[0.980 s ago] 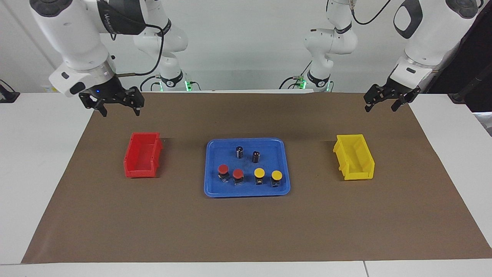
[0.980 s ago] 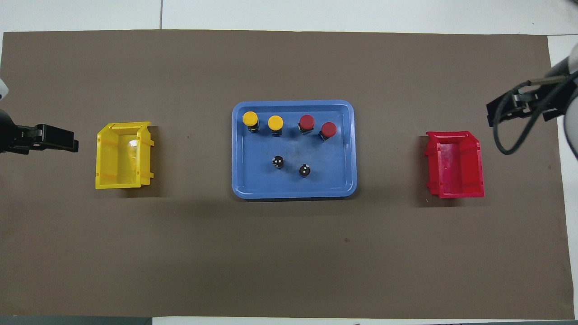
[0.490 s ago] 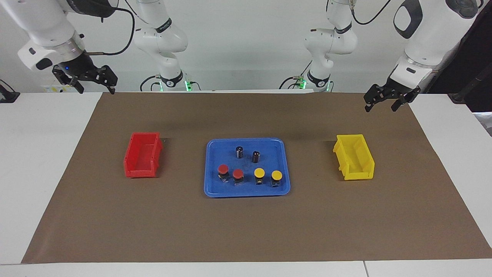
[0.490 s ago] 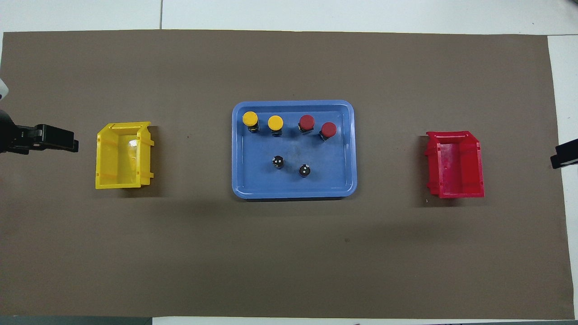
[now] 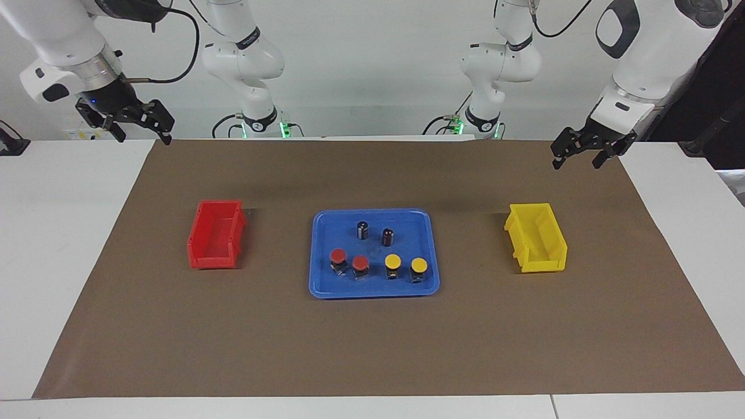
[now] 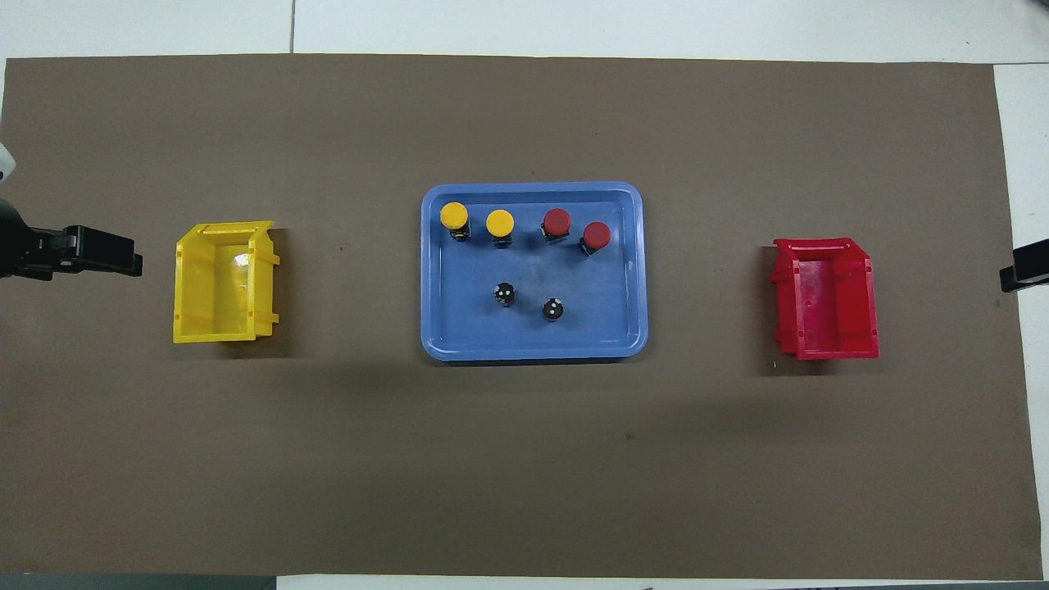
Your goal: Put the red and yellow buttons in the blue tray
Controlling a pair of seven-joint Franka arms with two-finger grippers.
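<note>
Two red buttons and two yellow buttons stand upright in a row in the blue tray, at the tray's side farther from the robots. In the overhead view the yellow buttons and the red buttons stand in the tray. My right gripper is open and empty, raised over the middle of the mat's side edge at the right arm's end. My left gripper is open and empty over the brown mat's edge, and its arm waits.
Two capless dark cylinders stand in the tray nearer to the robots. An empty red bin sits toward the right arm's end, an empty yellow bin toward the left arm's end. A brown mat covers the table.
My right gripper has risen and drawn back from beside the red bin to the middle of the mat's side edge at its own end. The left arm and all objects have not moved.
</note>
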